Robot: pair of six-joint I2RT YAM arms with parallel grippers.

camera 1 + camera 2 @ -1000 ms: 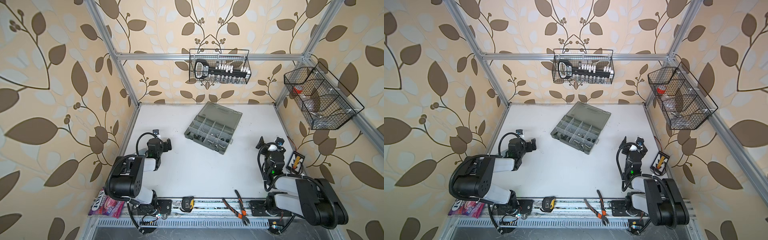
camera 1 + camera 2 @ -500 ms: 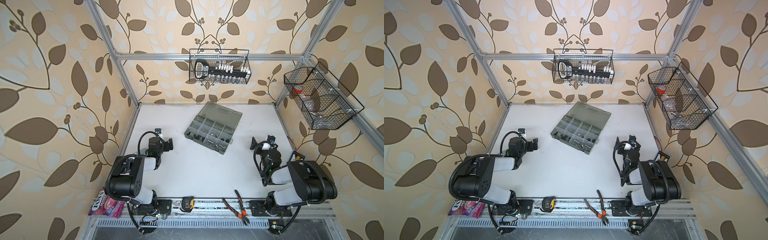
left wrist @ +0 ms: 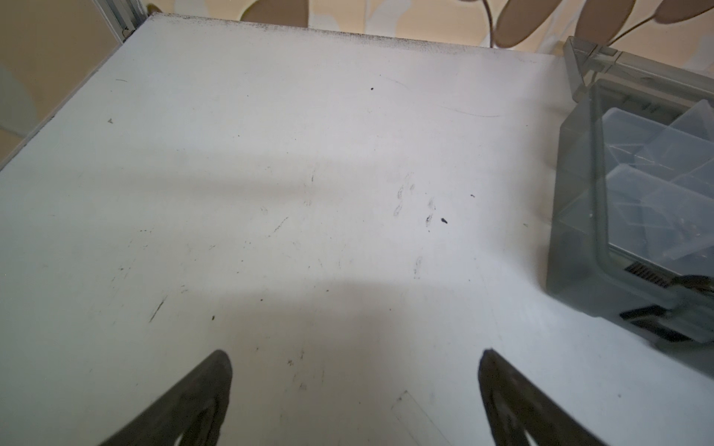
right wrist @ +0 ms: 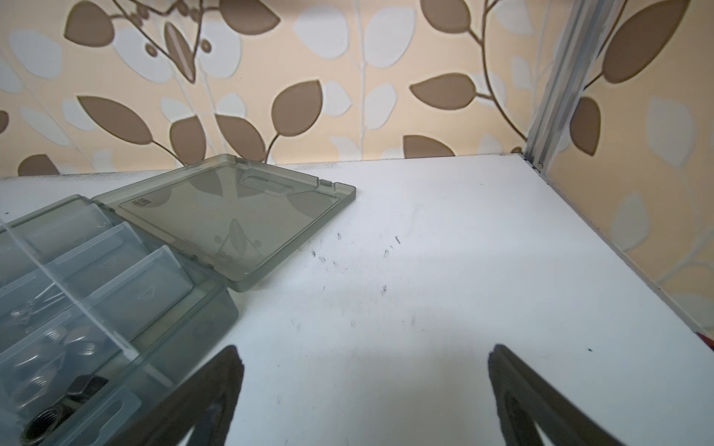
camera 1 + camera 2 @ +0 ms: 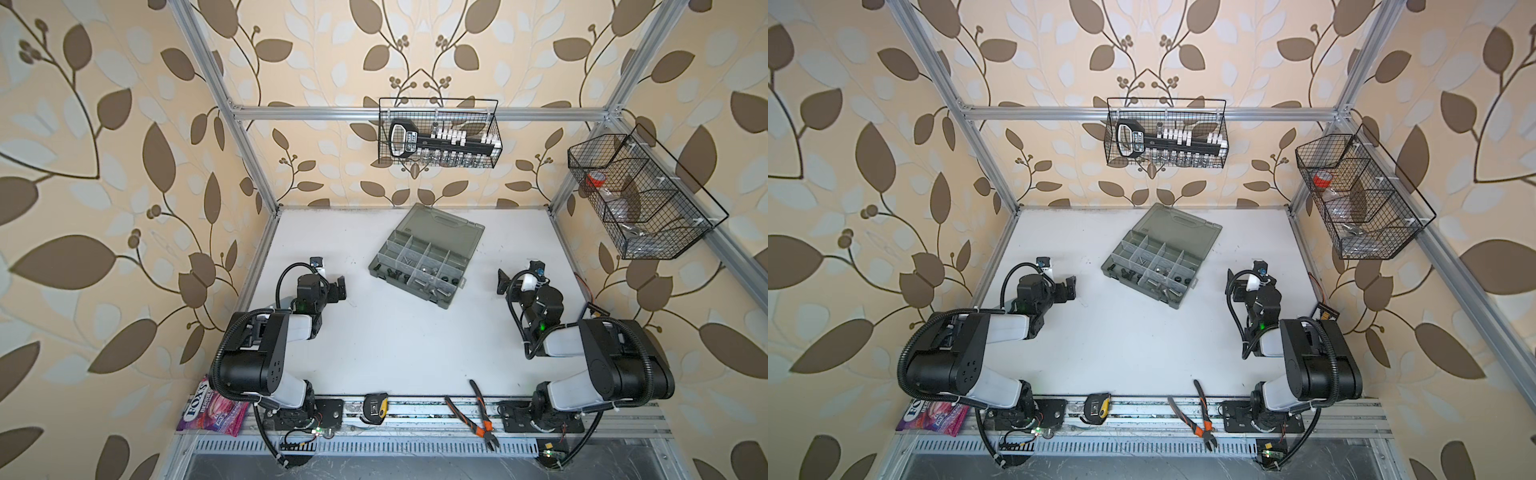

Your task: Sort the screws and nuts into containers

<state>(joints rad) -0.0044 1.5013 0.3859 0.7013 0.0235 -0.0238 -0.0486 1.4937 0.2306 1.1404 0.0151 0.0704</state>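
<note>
Organiser box [image 5: 442, 230] lies diagonally between left end effector [image 3: 355, 357] and right end effector [image 4: 365, 353], both wide open and empty, neither clearly nearer

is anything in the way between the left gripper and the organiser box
Nothing visible. Only white table surface lies between the open left gripper and the organiser box, whose lid is folded back flat, compartments uncovered.
</note>
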